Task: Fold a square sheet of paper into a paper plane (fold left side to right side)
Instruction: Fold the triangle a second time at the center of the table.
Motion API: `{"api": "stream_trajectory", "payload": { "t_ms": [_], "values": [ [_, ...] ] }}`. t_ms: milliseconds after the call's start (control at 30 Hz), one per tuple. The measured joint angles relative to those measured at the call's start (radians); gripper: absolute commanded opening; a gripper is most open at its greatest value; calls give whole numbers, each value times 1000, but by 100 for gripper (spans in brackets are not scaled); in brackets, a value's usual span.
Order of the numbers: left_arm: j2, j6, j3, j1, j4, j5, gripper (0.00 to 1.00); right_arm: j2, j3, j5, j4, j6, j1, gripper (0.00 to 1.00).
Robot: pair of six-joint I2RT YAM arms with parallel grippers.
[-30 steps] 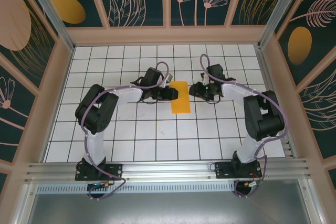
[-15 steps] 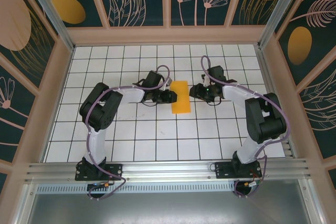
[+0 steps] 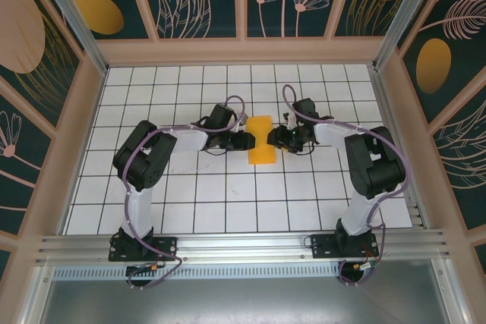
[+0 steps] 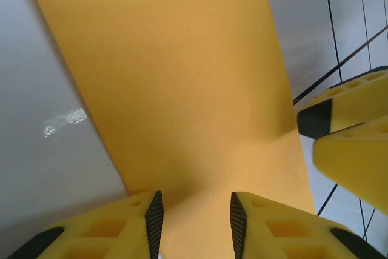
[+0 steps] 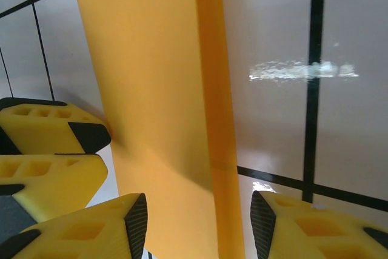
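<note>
Paper (image 3: 260, 142) folded narrow, flanked by left gripper (image 4: 194, 216) and right gripper (image 5: 199, 225), both part-open, gripping nothing; needed edges aligned, crease pressed

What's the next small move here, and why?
Probably press the right jaws down on the right edge of the sheet of paper to flatten it. The sheet lies folded into a narrow strip between both arms' open jaws, and the right wrist view shows that edge as a separate band, seemingly not creased flat.
</note>
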State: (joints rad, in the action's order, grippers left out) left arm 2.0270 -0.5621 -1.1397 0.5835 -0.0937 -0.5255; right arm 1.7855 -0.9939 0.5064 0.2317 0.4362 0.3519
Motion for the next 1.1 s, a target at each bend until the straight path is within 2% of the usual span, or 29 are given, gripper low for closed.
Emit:
{"api": "stream_trajectory", "payload": {
  "t_ms": [233, 367, 567, 767, 900, 1100],
  "values": [
    [-11, 0, 13, 0, -7, 5, 39, 29, -8, 43, -29, 37, 11, 31],
    [-51, 11, 54, 0, -2, 23, 41, 31, -10, 50, -37, 55, 11, 30],
    [-205, 75, 146, 16, 2, 67, 47, 27, -10, 90, -57, 88, 11, 28],
    [-355, 160, 179, 140, -3, 145, 55, 10, -10, 136, -81, 125, 11, 28],
    [-356, 170, 204, 212, -8, 192, 61, -1, -18, 159, -95, 147, 11, 28],
    [-325, 177, 205, 265, -7, 307, 74, -1, -21, 177, -102, 169, 11, 29]
  ]
}}
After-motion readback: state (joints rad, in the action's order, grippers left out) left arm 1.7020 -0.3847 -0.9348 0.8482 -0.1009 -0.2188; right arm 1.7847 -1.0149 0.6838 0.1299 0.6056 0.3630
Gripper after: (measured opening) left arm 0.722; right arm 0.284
